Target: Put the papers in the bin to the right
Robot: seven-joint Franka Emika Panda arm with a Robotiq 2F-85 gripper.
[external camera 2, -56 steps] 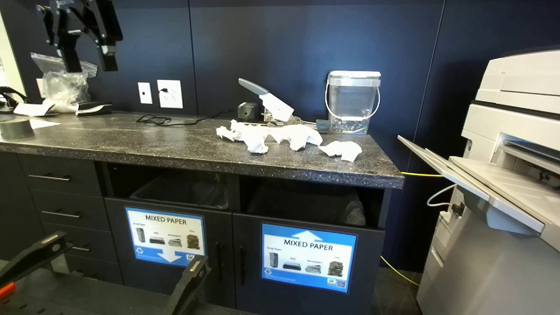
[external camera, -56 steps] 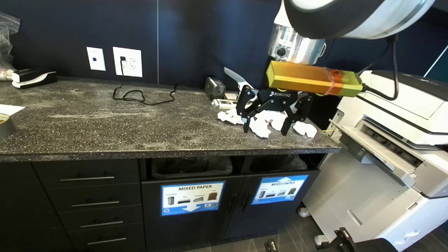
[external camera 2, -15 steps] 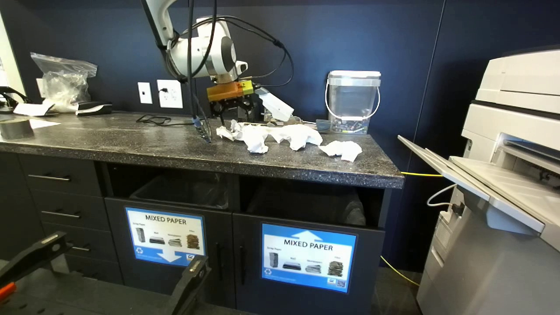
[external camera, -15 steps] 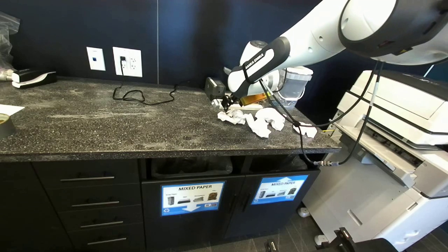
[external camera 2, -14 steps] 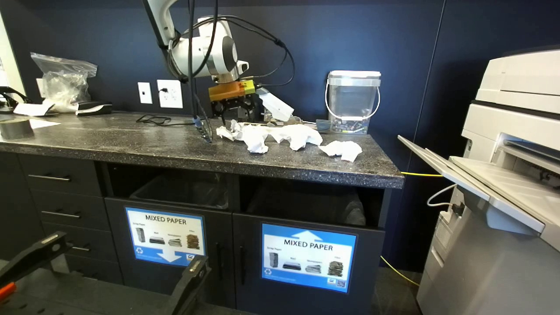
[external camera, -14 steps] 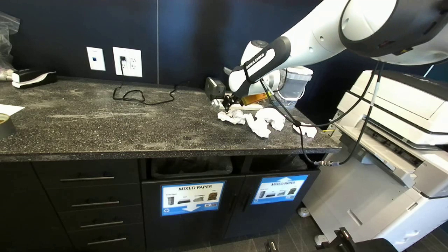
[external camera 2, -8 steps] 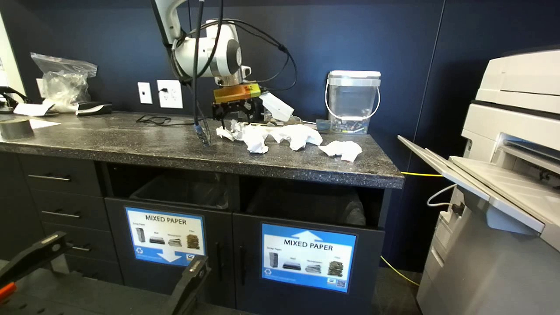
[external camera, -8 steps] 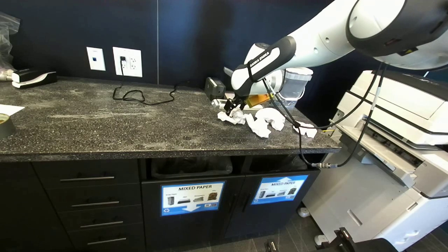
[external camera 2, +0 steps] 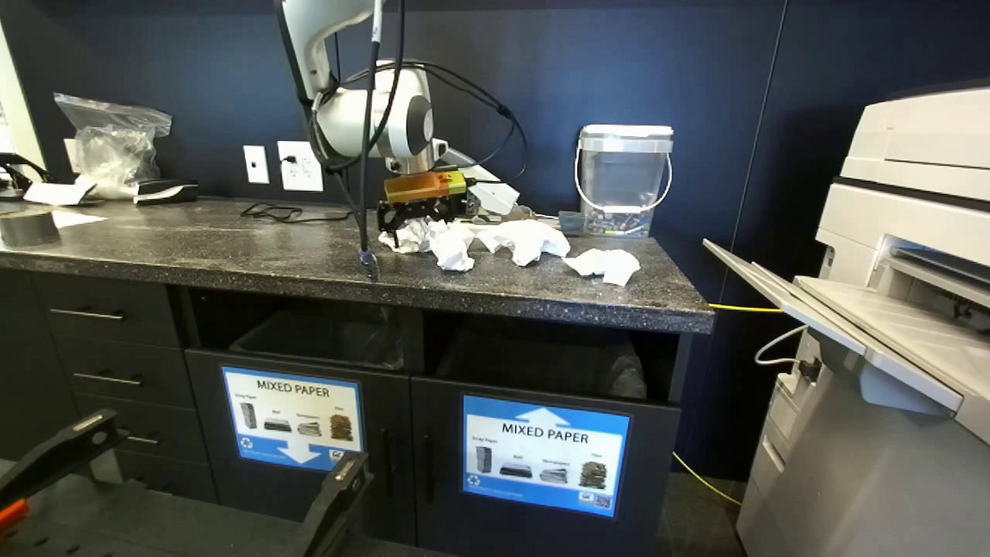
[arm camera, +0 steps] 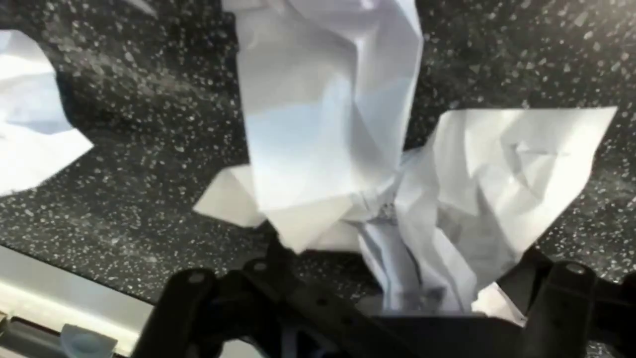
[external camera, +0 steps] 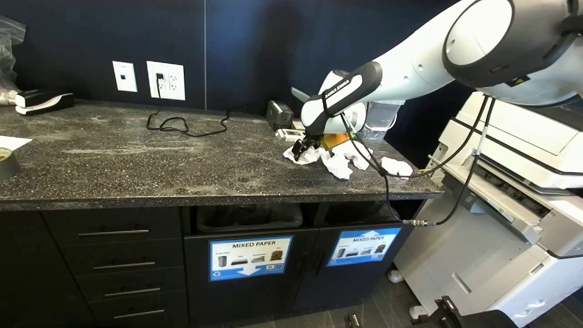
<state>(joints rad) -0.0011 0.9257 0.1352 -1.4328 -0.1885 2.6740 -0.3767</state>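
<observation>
Several crumpled white papers lie on the dark speckled counter (external camera 2: 193,240). The leftmost paper (external camera: 309,156) is at my gripper (external camera: 302,153); a middle paper (external camera: 338,166) and a right paper (external camera: 392,166) lie beside it. In an exterior view my gripper (external camera 2: 424,230) is low over the left paper (external camera 2: 414,235). In the wrist view the fingers of my gripper (arm camera: 405,258) are wide apart, with crumpled paper (arm camera: 437,233) between them. The right bin (external camera 2: 534,360) is a dark lined bin in the open cabinet under the counter; it shows in both exterior views (external camera: 362,213).
A left bin (external camera 2: 332,336) sits beside the right one behind a similar sign. A clear bucket (external camera 2: 623,174), a paper cutter (external camera 2: 489,189) and a pencil sharpener (external camera: 279,115) stand behind the papers. A printer (external camera 2: 874,325) stands right of the counter. Arm cables (external camera: 385,173) hang over the papers.
My gripper has come over the leftmost paper from farther off and moved down until its fingers are around it at counter height. The other papers have not visibly moved.
</observation>
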